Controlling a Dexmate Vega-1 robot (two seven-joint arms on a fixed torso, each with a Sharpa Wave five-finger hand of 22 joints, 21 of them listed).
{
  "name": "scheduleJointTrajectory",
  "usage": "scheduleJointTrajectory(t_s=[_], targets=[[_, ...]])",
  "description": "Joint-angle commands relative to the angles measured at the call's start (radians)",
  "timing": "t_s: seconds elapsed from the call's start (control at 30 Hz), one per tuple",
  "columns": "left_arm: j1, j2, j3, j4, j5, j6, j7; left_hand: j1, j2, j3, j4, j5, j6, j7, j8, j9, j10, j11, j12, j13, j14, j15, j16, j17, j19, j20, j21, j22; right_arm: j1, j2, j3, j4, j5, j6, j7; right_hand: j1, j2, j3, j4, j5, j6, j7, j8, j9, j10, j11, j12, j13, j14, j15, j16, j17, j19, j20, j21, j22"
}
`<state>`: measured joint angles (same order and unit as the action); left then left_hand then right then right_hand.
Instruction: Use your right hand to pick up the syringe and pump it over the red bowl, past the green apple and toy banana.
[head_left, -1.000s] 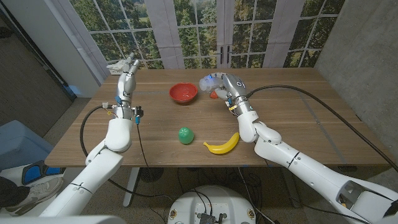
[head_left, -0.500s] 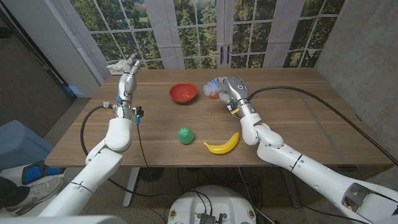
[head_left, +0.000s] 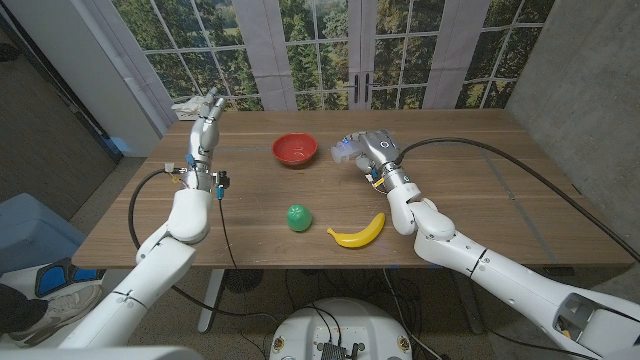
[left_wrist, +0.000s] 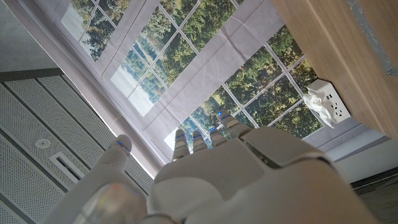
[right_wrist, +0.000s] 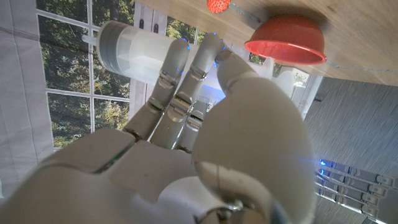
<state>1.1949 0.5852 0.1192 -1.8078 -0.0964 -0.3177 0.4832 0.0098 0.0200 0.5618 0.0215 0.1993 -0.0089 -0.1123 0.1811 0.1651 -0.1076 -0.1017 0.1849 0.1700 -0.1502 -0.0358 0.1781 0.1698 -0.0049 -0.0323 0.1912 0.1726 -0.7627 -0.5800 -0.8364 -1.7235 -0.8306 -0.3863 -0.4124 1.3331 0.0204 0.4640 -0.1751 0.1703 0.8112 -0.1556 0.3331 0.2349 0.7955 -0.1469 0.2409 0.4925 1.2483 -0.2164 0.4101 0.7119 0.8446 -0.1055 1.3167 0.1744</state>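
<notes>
- From the head view, I see my right hand (head_left: 367, 150) raised over the far part of the desk (head_left: 480, 190), just to the right of the red bowl (head_left: 295, 149)
- Its fingers are wrapped round the syringe (head_left: 344, 150), whose pale barrel sticks out of the hand toward the bowl; the tip is close to the bowl's right rim but I cannot tell whether it is over it
- The green apple (head_left: 298, 217) sits nearer me, in front of the bowl, and the toy banana (head_left: 358, 232) lies just to its right, both well apart from the held syringe
- My left hand (head_left: 205, 117) stands at the far left of the desk with fingers pointing up and away; it holds nothing, and the fingers lie close side by side
- In the left wrist view, I see the back of the left hand (left_wrist: 249, 180) with its fingertips (left_wrist: 202, 137) lined up together and the thumb set off to one side, nothing between them; a white power strip (left_wrist: 326, 101) hangs at the desk edge
- In the right wrist view, the right hand (right_wrist: 186, 143) grips the syringe (right_wrist: 134, 53), fingers curled over the clear barrel, grey plunger end showing past them
- Beyond the fingertips I see the red bowl (right_wrist: 286, 40) on the desk, and a small red thing (right_wrist: 217, 5) beside it that I cannot identify
</notes>
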Motion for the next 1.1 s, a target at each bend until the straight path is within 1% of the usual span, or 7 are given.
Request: scheduleJointTrajectory(t_s=[0.03, 0.2, 0.23, 0.53, 0.6, 0.77, 1.1], targets=[[-0.009, 0.003, 0.005, 0.014, -0.011, 0.0, -0.004, 0.008, 0.001, 0.003, -0.004, 0.006, -0.003, 0.002, -0.001, 0.005, -0.008, 0.002, -0.001, 0.003, -0.004, -0.079, -0.001, 0.002, 0.003, -0.041, 0.003, 0.002, 0.033, -0.004, -0.035, 0.012, -0.032, -0.057, 0.116, 0.001, 0.069, 0.022, 0.023, 0.006, 0.231, 0.139, 0.005, 0.005, 0.267, 0.069, 0.003, 0.162, -0.002, -0.005, -0.001, 0.003, -0.006, -0.11, 0.007, 0.004], [-0.014, 0.005, 0.007, 0.019, -0.011, -0.003, -0.005, 0.009, 0.001, 0.003, -0.005, 0.007, -0.003, 0.003, -0.001, 0.005, -0.009, 0.0, -0.002, 0.003, -0.004, -0.078, -0.001, 0.002, 0.004, -0.041, 0.003, 0.002, 0.043, 0.0, -0.041, 0.021, -0.03, -0.064, 0.138, 0.0, 0.069, 0.022, 0.023, 0.006, 0.232, 0.139, 0.005, 0.005, 0.267, 0.07, 0.002, 0.163, -0.003, -0.004, -0.001, 0.004, -0.005, -0.11, 0.008, 0.004], [-0.015, 0.004, 0.008, 0.02, -0.01, -0.002, -0.003, 0.009, 0.001, 0.003, -0.005, 0.007, -0.003, 0.003, -0.001, 0.005, -0.009, 0.0, -0.001, 0.003, -0.004, -0.078, -0.001, 0.002, 0.004, -0.041, 0.003, 0.002, 0.045, 0.001, -0.043, 0.023, -0.031, -0.069, 0.143, 0.0, 0.069, 0.022, 0.022, 0.006, 0.232, 0.14, 0.004, 0.005, 0.268, 0.074, 0.002, 0.162, -0.003, -0.004, -0.001, 0.005, -0.005, -0.11, 0.009, 0.004], [-0.022, 0.008, 0.012, 0.023, -0.015, -0.002, -0.008, 0.009, 0.003, 0.002, -0.008, 0.007, -0.004, 0.006, 0.0, 0.005, -0.009, -0.001, -0.001, 0.003, -0.004, -0.079, -0.001, 0.002, 0.005, -0.041, 0.003, 0.002, 0.066, 0.006, -0.065, 0.04, -0.036, -0.097, 0.199, 0.0, 0.069, 0.022, 0.022, 0.006, 0.229, 0.138, 0.002, 0.006, 0.268, 0.07, 0.0, 0.164, -0.004, -0.005, -0.003, 0.007, -0.005, -0.11, 0.01, 0.004], [-0.023, 0.008, 0.013, 0.022, -0.011, -0.001, -0.005, 0.009, 0.004, 0.002, -0.008, 0.007, -0.004, 0.007, 0.0, 0.005, -0.009, -0.002, -0.001, 0.003, -0.005, -0.079, -0.001, 0.002, 0.005, -0.041, 0.003, 0.002, 0.066, 0.006, -0.067, 0.044, -0.035, -0.095, 0.195, -0.001, 0.069, 0.022, 0.022, 0.006, 0.229, 0.137, 0.003, 0.007, 0.264, 0.074, -0.002, 0.165, -0.004, -0.004, -0.003, 0.008, -0.006, -0.11, 0.01, 0.004], [-0.024, 0.007, 0.016, 0.019, -0.011, 0.001, -0.004, 0.01, 0.005, 0.001, -0.009, 0.007, -0.004, 0.008, 0.0, 0.005, -0.009, -0.001, -0.001, 0.003, -0.004, -0.079, -0.001, 0.002, 0.006, -0.041, 0.003, 0.002, 0.075, 0.0, -0.078, 0.041, -0.035, -0.107, 0.239, 0.0, 0.07, 0.023, 0.021, 0.006, 0.228, 0.137, 0.003, 0.008, 0.262, 0.072, -0.004, 0.165, -0.004, -0.005, -0.003, 0.009, -0.007, -0.11, 0.01, 0.004], [-0.019, 0.009, 0.019, -0.001, -0.003, 0.016, 0.002, 0.01, 0.008, 0.0, -0.012, 0.007, -0.003, 0.009, 0.0, 0.005, -0.007, -0.001, 0.0, 0.003, -0.004, -0.078, -0.001, 0.001, 0.008, -0.04, 0.004, 0.002, 0.075, -0.005, -0.083, 0.038, -0.042, -0.124, 0.247, 0.0, 0.071, 0.026, 0.02, 0.005, 0.22, 0.137, 0.0, 0.011, 0.261, 0.069, -0.008, 0.164, -0.007, -0.006, -0.005, 0.01, -0.008, -0.11, 0.011, 0.003]])
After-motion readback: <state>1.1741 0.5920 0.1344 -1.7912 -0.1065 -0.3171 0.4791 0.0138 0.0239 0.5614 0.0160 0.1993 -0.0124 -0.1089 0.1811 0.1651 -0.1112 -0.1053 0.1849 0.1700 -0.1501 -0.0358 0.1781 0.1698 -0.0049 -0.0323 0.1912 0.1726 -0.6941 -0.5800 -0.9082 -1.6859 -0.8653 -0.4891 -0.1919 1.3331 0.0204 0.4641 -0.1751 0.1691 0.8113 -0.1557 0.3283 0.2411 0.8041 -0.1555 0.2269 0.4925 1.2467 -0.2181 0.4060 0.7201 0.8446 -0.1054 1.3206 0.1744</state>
